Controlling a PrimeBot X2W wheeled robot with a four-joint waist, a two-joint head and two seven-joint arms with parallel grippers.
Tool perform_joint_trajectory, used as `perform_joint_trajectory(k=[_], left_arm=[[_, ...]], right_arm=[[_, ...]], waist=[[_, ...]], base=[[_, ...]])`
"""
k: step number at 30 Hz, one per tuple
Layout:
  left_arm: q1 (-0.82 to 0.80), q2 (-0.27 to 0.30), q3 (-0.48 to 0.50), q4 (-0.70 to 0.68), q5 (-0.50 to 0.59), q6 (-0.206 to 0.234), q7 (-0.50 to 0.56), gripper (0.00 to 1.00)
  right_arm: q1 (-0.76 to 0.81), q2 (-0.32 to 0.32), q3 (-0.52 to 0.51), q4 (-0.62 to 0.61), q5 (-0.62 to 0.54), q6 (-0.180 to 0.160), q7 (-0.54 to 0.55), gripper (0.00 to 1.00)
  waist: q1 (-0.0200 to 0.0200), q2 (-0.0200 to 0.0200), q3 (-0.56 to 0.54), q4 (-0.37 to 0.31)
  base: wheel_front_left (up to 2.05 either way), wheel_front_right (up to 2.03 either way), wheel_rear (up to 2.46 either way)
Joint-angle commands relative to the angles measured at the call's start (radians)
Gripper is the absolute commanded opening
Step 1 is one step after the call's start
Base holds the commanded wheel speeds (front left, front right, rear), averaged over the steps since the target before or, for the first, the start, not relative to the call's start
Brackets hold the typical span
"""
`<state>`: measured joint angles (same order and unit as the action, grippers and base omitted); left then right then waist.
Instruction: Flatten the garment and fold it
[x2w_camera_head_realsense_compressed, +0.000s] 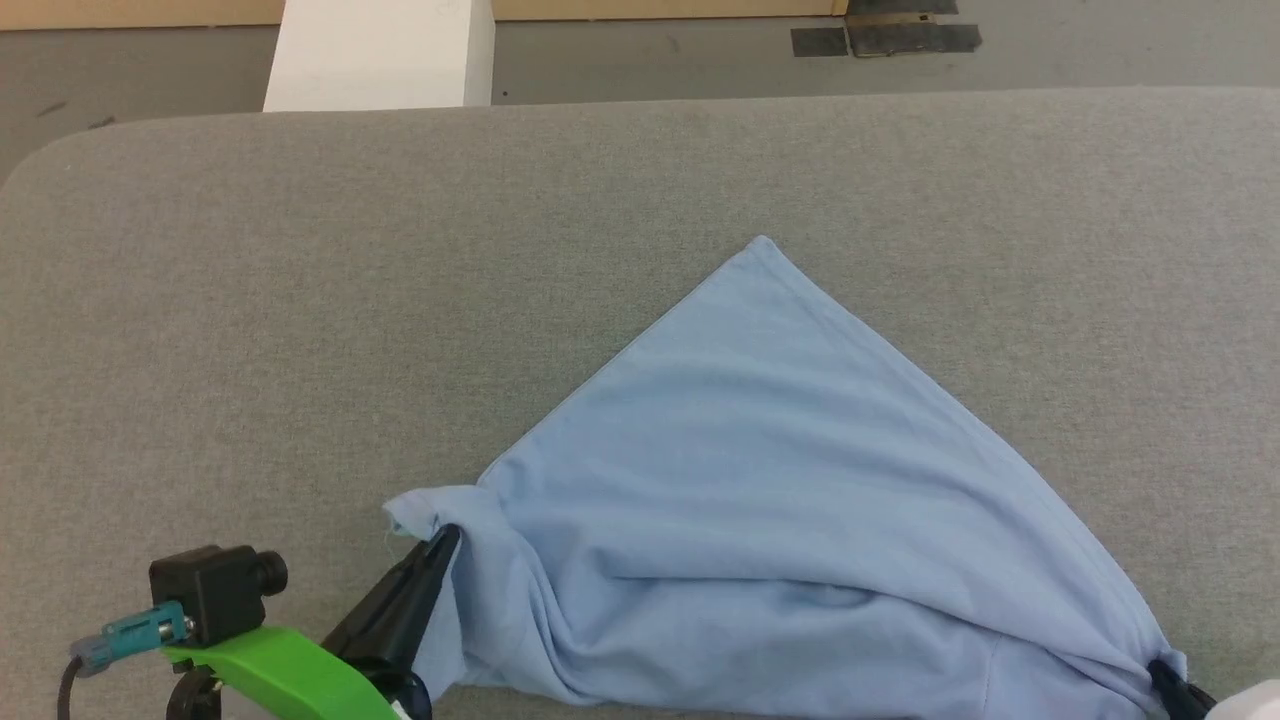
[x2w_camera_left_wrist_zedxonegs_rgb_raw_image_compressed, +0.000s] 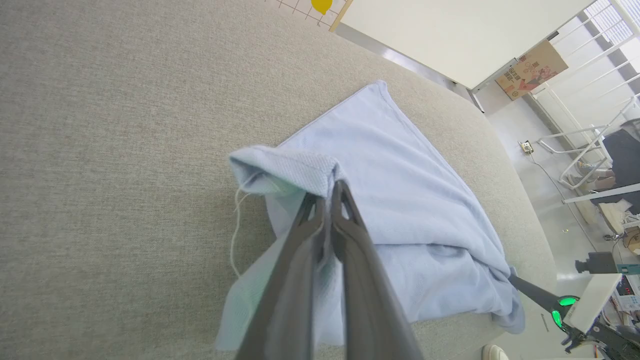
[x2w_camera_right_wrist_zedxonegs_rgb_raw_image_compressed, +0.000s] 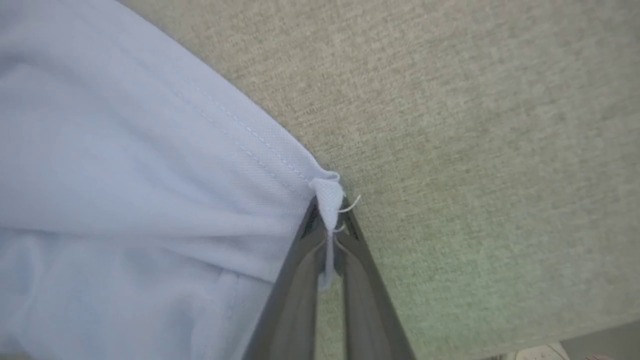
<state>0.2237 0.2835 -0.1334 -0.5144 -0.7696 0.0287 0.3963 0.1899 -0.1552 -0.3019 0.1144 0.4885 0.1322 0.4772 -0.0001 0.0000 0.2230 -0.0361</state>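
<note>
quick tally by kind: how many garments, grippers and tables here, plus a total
garment: 1
grippers: 2 (left gripper and right gripper, each shut on a corner of the garment)
table: 1
total: 4

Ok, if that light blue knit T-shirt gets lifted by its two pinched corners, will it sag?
Likely yes: the light blue knit T-shirt lies in soft folds between the left gripper and right gripper, so it seems floppy. It looks thin, probably light. Each grip holds only a small corner, so a hard tug might slip it.
</note>
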Motion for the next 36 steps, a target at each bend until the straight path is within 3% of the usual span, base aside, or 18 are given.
perform_joint_trajectory(k=[1, 2, 3, 4, 6, 15, 18, 19, 28, 36], left_arm=[[0.000, 0.006, 0.000, -0.006, 0.000, 0.002, 0.004, 0.00], [-0.001, 0.005, -0.002, -0.007, 0.000, 0.003, 0.004, 0.00], [-0.002, 0.004, -0.004, -0.009, 0.000, 0.002, 0.004, 0.00], [-0.004, 0.001, -0.006, -0.010, -0.003, 0.001, 0.003, 0.00], [-0.006, -0.003, -0.010, -0.014, -0.007, 0.000, 0.001, 0.00], [-0.026, -0.024, -0.040, -0.026, -0.004, -0.017, -0.022, 0.00], [-0.045, -0.030, -0.056, -0.018, -0.001, -0.027, -0.025, 0.00], [-0.062, -0.034, -0.069, -0.010, 0.002, -0.035, -0.027, 0.00], [-0.108, -0.052, -0.098, 0.013, 0.013, -0.050, -0.041, 0.00], [-0.164, -0.068, -0.135, 0.024, 0.022, -0.065, -0.038, 0.00]], right_arm=[[-0.034, 0.011, 0.032, 0.036, -0.003, -0.002, -0.005, 0.00], [-0.038, 0.004, 0.035, 0.036, 0.001, -0.002, -0.014, 0.00], [-0.039, -0.011, 0.039, 0.026, 0.002, -0.002, -0.022, 0.39], [-0.036, -0.021, 0.037, 0.013, 0.008, -0.002, -0.017, 1.00], [-0.024, -0.035, 0.015, -0.027, 0.037, -0.002, 0.019, 1.00], [-0.031, -0.147, -0.126, -0.435, 0.104, -0.002, 0.322, 1.00], [-0.125, -0.186, -0.099, -0.510, 0.095, -0.002, 0.376, 1.00], [-0.217, -0.213, -0.041, -0.523, 0.080, -0.002, 0.380, 1.00], [-0.656, -0.210, 0.371, -0.247, -0.021, -0.002, 0.327, 1.00], [-0.864, -0.198, 0.543, 0.046, -0.049, -0.002, 0.303, 1.00]], waist=[[0.0001, 0.0000, 0.000, -0.001], [0.0001, 0.0000, 0.001, -0.002], [0.0001, 0.0000, 0.003, -0.001], [0.0001, 0.0000, 0.004, -0.001], [0.0001, 0.0000, 0.009, 0.001], [0.0001, 0.0000, 0.044, 0.037], [0.0001, 0.0000, 0.062, 0.058], [0.0001, 0.0000, 0.076, 0.073], [0.0001, 0.0000, 0.135, 0.111], [0.0001, 0.0000, 0.202, 0.169]], base=[[0.00, 0.00, 0.00], [0.00, 0.00, 0.00], [0.00, 0.00, 0.00], [0.00, 0.00, 0.00], [0.00, 0.00, 0.00], [0.00, 0.00, 0.00], [0.00, 0.00, 0.00], [0.00, 0.00, 0.00], [0.00, 0.00, 0.00], [0.00, 0.00, 0.00]])
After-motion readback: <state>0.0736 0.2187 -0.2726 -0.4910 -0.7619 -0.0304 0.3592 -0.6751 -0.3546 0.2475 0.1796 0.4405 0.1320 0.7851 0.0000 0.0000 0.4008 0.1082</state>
